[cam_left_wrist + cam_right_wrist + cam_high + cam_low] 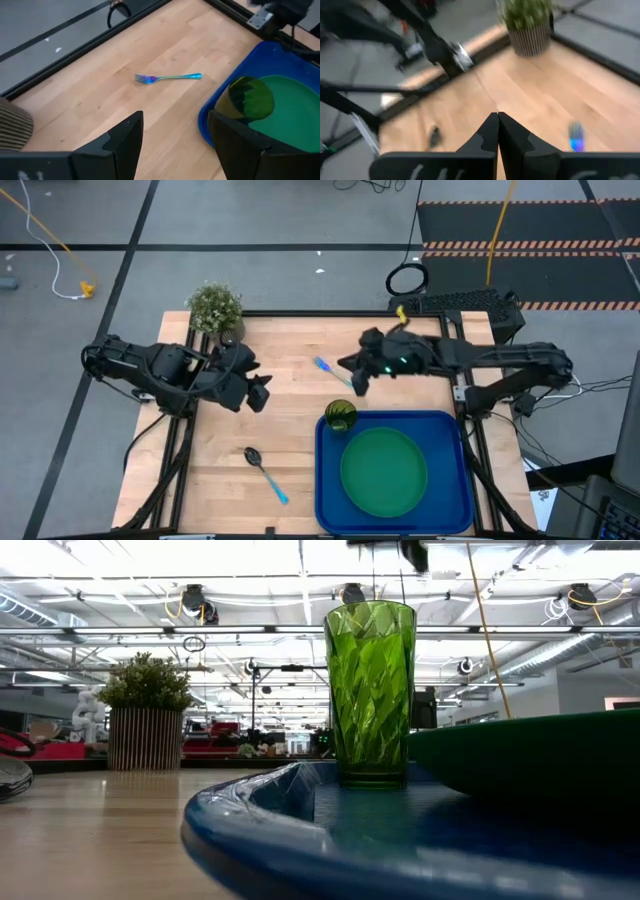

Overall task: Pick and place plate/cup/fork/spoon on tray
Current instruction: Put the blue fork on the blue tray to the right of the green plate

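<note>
The blue tray (322,480) lies at the table's near right. The green plate (383,470) lies flat in it, and the cup (340,416) stands upright in its far left corner (370,690). The light-blue fork (328,370) lies on the wood beyond the tray (167,77). The spoon (266,472) lies on the wood left of the tray. My right gripper (354,380) hovers shut (497,131) over the table just right of the fork. My left gripper (262,393) hangs open (175,145) left of the fork and holds nothing.
A potted plant (215,307) stands at the table's far left corner. Bare wood lies between the fork, the spoon and the tray. The table's black frame (300,313) runs along the far edge.
</note>
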`<state>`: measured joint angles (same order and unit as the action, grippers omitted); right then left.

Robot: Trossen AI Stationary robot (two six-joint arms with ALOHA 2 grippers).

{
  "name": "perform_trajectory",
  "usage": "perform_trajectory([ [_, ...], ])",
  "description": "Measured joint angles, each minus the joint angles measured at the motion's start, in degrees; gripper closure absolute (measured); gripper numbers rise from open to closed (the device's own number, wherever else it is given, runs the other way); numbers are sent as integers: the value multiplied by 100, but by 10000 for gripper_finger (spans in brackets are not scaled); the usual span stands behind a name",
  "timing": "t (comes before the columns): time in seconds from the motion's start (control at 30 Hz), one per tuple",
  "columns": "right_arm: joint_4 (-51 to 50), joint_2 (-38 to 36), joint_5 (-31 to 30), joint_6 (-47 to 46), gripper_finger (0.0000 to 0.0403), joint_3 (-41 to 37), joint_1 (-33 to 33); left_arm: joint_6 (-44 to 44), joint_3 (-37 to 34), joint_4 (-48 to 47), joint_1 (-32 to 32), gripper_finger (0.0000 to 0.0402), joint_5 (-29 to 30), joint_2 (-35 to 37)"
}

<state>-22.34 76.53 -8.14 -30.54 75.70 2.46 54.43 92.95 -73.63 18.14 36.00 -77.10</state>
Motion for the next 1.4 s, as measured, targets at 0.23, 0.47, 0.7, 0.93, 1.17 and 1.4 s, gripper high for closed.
perform_trajectory([
  [0.23, -22, 775, 1236, 745, 401, -4, 934, 460, 0, -178, -215, 179, 3, 0],
  [0.47, -155, 1445, 1446, 797, 377, -7, 1659, 394, 0, -183, -542, 179, 1, 0],
  [0.7, -245, 2099, 1909, 1009, 345, -7, 2033, 280, 0, -153, -866, 179, -1, 0],
  [0.93, -260, 2670, 1878, 600, 315, -9, 1998, 219, 0, -135, -1056, 179, -213, 0],
  [1.17, -66, 2852, 1107, 2363, 270, -24, 1618, -17, 0, -119, -1190, 179, -538, -2],
  [1.4, 915, 2820, 239, 3180, 201, -606, 1315, -158, 0, -117, -1278, 179, -721, -2],
])
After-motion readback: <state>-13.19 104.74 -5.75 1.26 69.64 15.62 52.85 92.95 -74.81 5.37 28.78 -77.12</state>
